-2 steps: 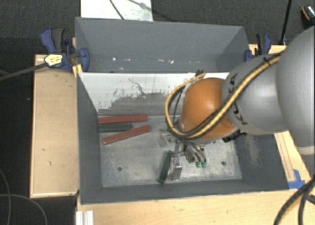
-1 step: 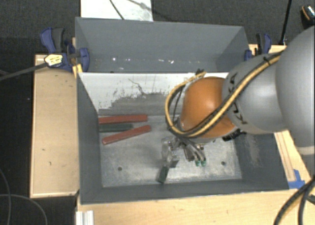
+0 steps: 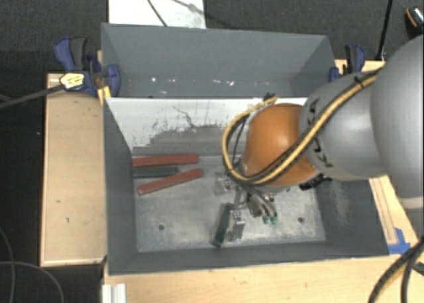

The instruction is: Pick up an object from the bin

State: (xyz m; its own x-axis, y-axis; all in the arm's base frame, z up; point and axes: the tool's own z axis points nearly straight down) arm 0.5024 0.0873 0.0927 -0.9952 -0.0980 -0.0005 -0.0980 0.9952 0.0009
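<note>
A grey metal bin with sloping walls stands on a pale board against a dark floor. Its flat bottom is scratched and mostly bare. The two-finger gripper hangs low over the right-centre of the floor, beneath the arm's rounded orange cover and a looped yellow-and-black cable. That bulk hides the jaws from above, so it cannot be told how far open they are or whether they grip anything. The nearest thing is a slim, dark green bar-shaped piece. It lies slantwise near the front wall, with its upper end just beside the gripper's lower edge. It is probably the target, since nothing else lies within reach of a straight descent. Well apart, at the left, three long flat sticks lie nearly parallel and close together: a red-brown stick, a dark green stick and a red stick. All three rest flat on the floor. The pick appears to be at the approach or closing stage, and no object is visibly lifted.
</note>
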